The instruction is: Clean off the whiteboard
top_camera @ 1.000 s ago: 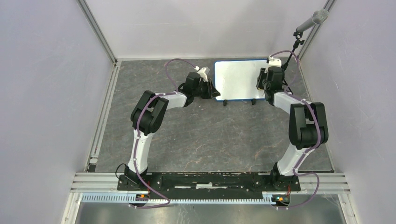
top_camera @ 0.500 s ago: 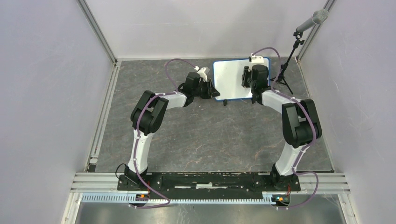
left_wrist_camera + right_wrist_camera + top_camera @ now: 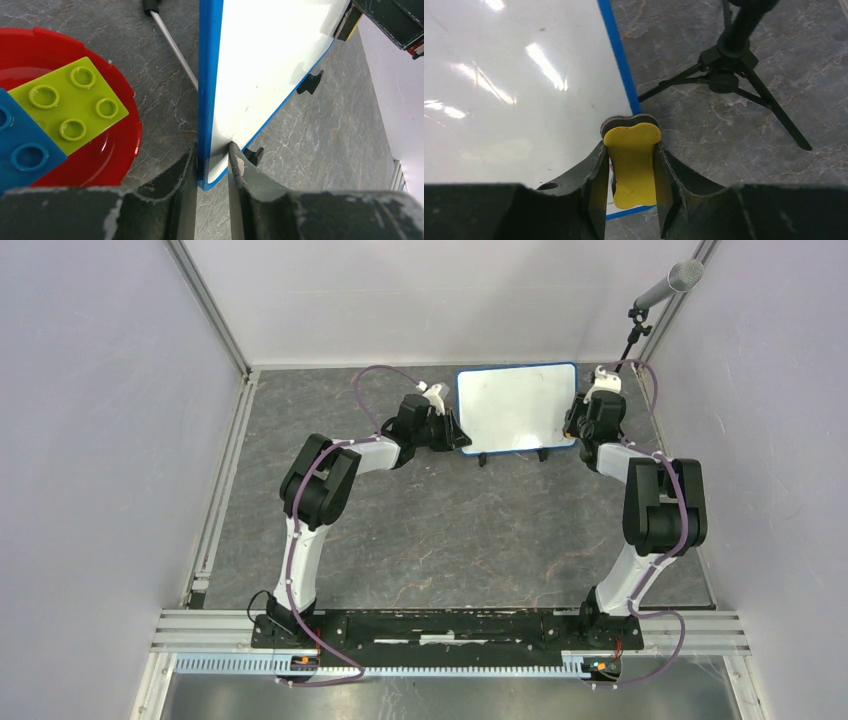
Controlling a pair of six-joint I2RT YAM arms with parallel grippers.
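The whiteboard (image 3: pixel 516 408) stands on its feet at the far side of the worktop (image 3: pixel 440 530). My left jaws clench its left rim near a bottom corner; my right jaws grip a yellow eraser (image 3: pixel 631 165) at its right rim

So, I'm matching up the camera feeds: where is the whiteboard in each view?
Top external: whiteboard upper centre, between the two wrists.
Left wrist: centre-right, seen nearly edge-on, left gripper clamping its corner.
Right wrist: fills the left; right gripper holds a yellow eraser at its edge.
Shared landmark: its blue rim.
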